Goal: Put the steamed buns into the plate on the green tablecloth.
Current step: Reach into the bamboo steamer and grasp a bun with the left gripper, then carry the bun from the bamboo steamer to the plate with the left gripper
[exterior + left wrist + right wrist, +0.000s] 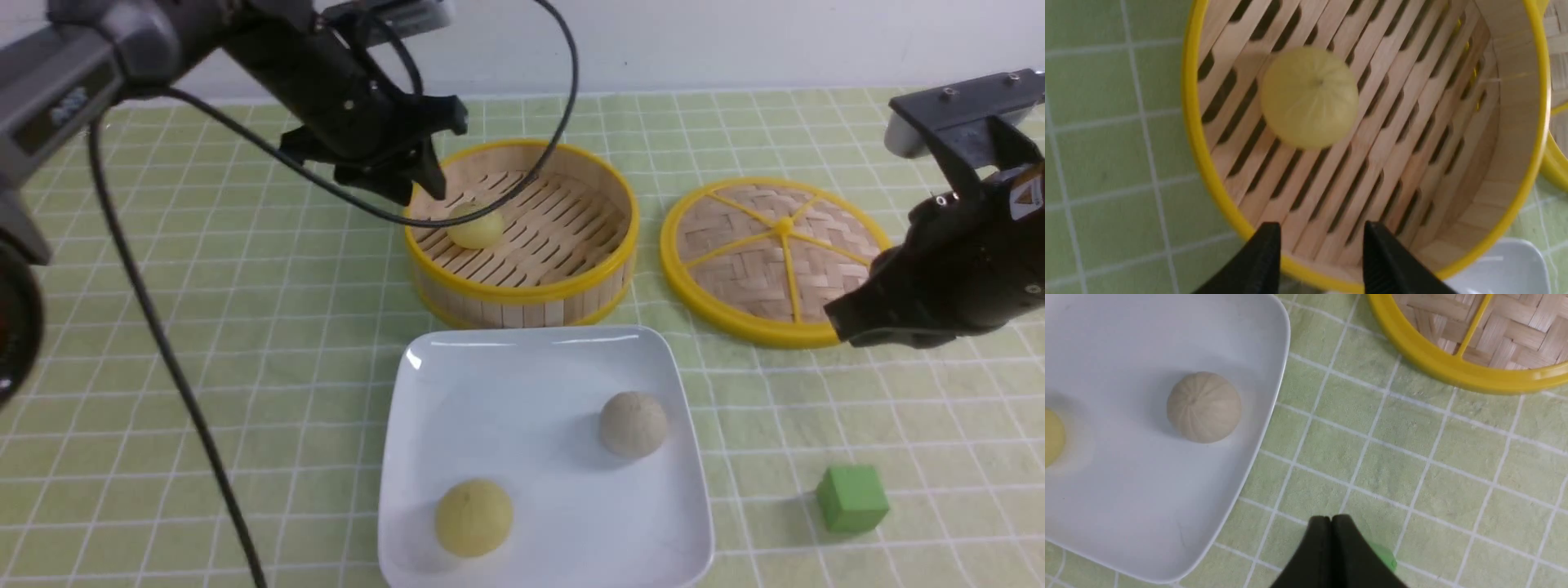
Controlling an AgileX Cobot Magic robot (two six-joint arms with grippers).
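A pale yellow steamed bun (475,228) lies in the round bamboo steamer (522,290); it also shows in the left wrist view (1309,97). My left gripper (424,175) hangs open and empty above the steamer's left rim, its fingertips (1274,237) apart from the bun. The white square plate (522,367) holds a second pale yellow bun (473,517) and a greyish-beige bun (633,424), the latter also in the right wrist view (1204,407). My right gripper (841,320) is shut and empty, above the green tablecloth (245,343) right of the plate.
The woven steamer lid (775,253) lies on the cloth right of the steamer. A green cube (851,498) sits at the front right, partly hidden under my right gripper in its wrist view (1384,555). A black cable (163,343) hangs across the left side.
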